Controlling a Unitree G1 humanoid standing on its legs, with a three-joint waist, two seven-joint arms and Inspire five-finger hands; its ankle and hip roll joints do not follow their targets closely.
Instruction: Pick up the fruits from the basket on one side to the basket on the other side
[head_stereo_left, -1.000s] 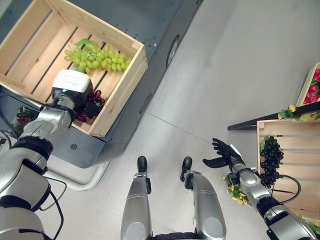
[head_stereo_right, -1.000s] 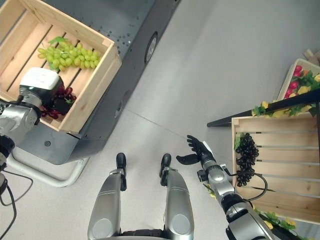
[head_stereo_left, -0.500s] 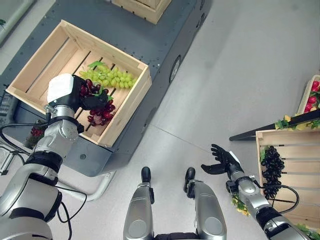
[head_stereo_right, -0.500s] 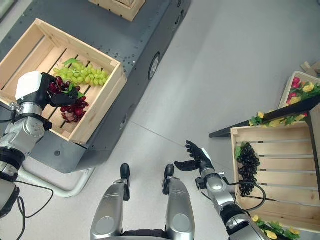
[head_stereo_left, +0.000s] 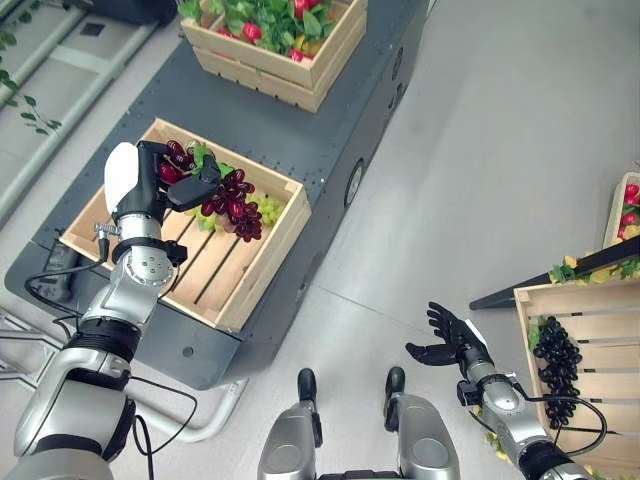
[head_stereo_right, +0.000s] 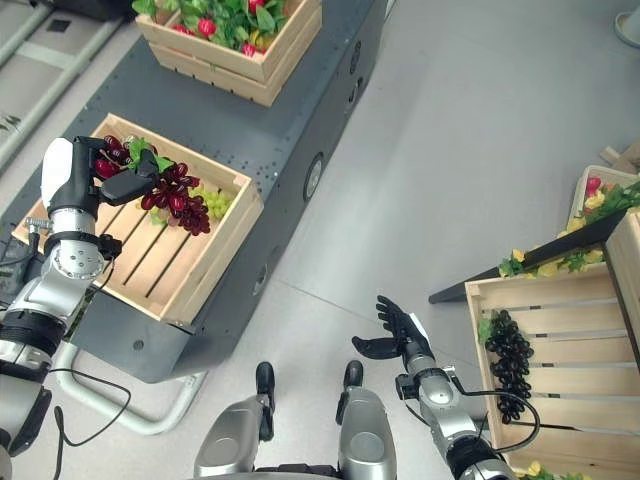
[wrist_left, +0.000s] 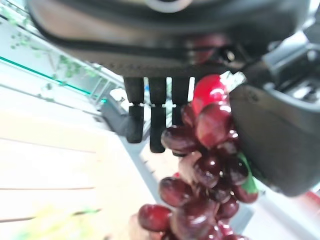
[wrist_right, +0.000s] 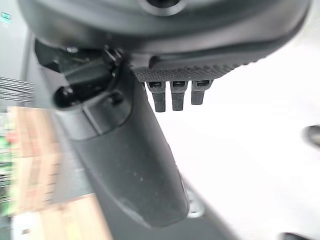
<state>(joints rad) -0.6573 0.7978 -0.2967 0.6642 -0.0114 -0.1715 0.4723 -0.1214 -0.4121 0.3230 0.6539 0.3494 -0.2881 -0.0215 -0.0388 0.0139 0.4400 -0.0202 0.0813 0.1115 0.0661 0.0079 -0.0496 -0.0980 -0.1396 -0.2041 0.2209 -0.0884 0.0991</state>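
A dark grey bench (head_stereo_left: 330, 140) stands on a pale floor. Above its wooden crate (head_stereo_left: 255, 270), the left hand (head_stereo_left: 165, 180) pinches red grapes (head_stereo_left: 232, 203). The bunch dangles and could slip out. The right hand (head_stereo_left: 450, 335) hangs loose, far from the crate.

Dark cart (head_stereo_left: 330, 130) bears two wooden crates (head_stereo_left: 262, 258).

Left crate (head_stereo_left: 262, 255) on a platform (head_stereo_left: 340, 130); right crate (head_stereo_left: 600, 330) opposite.
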